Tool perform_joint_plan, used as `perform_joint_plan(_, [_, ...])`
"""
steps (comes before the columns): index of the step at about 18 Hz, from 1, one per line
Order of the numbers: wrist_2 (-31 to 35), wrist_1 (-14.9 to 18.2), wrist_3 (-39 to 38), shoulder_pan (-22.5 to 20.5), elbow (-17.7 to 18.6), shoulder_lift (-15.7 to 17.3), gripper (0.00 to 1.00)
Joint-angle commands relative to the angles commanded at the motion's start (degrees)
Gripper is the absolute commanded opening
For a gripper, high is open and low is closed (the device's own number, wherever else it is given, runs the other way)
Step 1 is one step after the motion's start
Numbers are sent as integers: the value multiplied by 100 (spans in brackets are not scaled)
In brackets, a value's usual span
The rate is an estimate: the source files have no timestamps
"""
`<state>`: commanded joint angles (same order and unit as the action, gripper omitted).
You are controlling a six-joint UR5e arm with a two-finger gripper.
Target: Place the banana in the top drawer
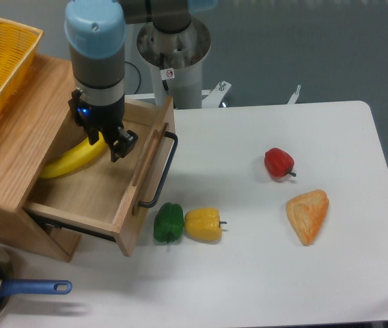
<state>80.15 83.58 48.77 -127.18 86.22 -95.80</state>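
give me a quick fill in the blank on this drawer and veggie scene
1. The banana lies inside the open top ____.
2. The green pepper sits right beside the ____ pepper.
3. The drawer has a ____ bar handle.
4. The gripper hangs over the ____.

Missing words: drawer; yellow; black; banana

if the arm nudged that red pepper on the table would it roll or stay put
The red pepper looks rounded and smooth, so it would probably roll or wobble rather than slide. Its small stem pointing right may stop a full roll. It sits on the white table, and the bread-like wedge nearby could block it.
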Motion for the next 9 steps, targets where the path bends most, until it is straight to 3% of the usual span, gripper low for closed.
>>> perform_joint_plan(9, [-53,246,1257,-492,0,325,61])
